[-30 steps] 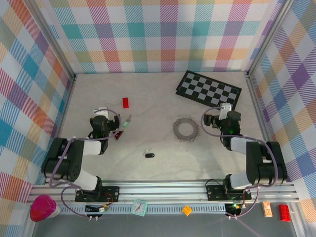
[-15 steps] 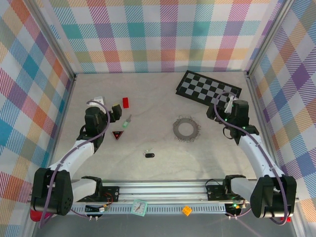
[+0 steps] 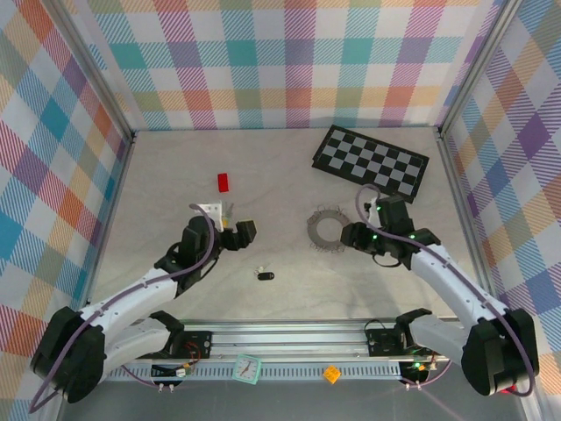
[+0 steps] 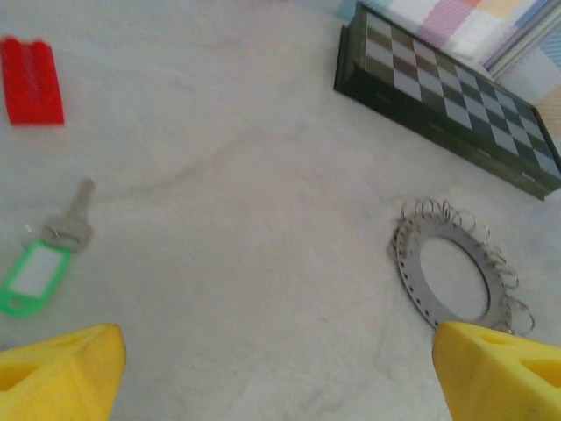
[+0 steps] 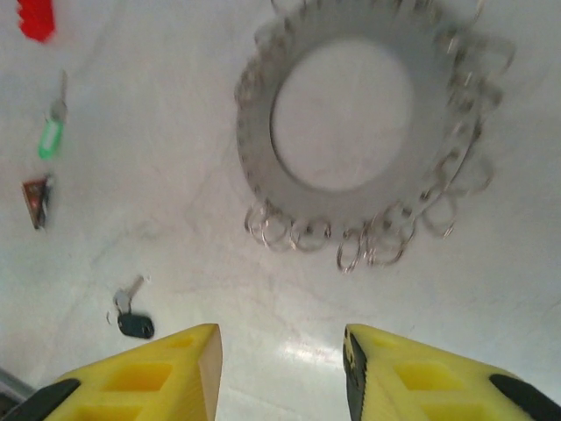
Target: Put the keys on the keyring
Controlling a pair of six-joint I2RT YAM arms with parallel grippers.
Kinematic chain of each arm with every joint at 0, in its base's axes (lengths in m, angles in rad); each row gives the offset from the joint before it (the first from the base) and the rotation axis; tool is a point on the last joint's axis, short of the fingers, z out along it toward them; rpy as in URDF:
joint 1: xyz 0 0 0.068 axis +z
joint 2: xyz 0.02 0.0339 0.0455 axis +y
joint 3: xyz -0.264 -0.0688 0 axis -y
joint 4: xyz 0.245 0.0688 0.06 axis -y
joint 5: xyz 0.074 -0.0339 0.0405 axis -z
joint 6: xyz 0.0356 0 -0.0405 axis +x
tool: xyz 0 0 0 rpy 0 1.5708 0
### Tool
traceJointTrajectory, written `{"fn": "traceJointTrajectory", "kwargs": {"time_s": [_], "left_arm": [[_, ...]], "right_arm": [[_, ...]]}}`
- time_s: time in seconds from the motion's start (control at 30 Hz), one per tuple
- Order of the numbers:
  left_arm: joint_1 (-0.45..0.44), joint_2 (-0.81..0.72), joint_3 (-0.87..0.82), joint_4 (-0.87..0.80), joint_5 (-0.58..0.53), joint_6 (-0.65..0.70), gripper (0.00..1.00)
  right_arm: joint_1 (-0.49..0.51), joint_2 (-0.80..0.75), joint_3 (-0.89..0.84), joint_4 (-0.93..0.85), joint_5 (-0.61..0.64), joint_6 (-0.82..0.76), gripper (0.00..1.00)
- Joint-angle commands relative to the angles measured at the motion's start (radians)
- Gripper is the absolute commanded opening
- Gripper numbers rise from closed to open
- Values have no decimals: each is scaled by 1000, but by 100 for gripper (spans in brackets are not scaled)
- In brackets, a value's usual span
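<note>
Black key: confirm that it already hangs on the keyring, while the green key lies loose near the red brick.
Not quite. In the right wrist view the black key lies loose by itself, well apart from the keyring, not hanging on it. The rest holds: the green key lies loose near the red brick.

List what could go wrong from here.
1. The keyring lies flat with loose wire loops around its rim. The right gripper, closing beside it, may snag a loop or just push it along.
2. The green key lies flat, off to one side of the open left gripper rather than between its fingers. Closing here would likely miss it.
3. The black key is tiny and may slip from a pinch.
</note>
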Motion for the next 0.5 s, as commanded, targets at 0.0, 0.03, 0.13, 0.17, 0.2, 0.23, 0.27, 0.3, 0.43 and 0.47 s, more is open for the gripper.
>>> {"fn": "traceJointTrajectory", "kwargs": {"time_s": [0.0, 0.03, 0.13, 0.17, 0.2, 0.23, 0.27, 0.3, 0.43, 0.47], "left_arm": [[-63, 11, -20, 34, -85, -83, 90], [-73, 24, -21, 47, -90, -89, 90], [-90, 67, -1, 61, -81, -93, 90], [-95, 82, 9, 61, -75, -91, 90], [-97, 92, 14, 64, -74, -90, 90], [-100, 104, 20, 68, -72, -89, 90], [-102, 113, 22, 73, -71, -88, 90], [-105, 120, 24, 79, -72, -88, 90], [-111, 136, 25, 92, -75, -96, 90], [-112, 138, 25, 93, -75, -96, 90]], "right_arm": [[70, 54, -35, 52, 24, 115, 39], [87, 72, -42, 68, 41, 129, 39], [113, 111, -73, 131, 73, 168, 39], [116, 122, -91, 166, 77, 181, 38], [116, 132, -105, 194, 77, 191, 37], [117, 145, -115, 221, 79, 200, 36], [119, 159, -120, 236, 82, 205, 35], [121, 174, -123, 250, 86, 211, 35], [122, 223, -128, 297, 105, 216, 33], [122, 233, -126, 304, 109, 216, 32]]}}
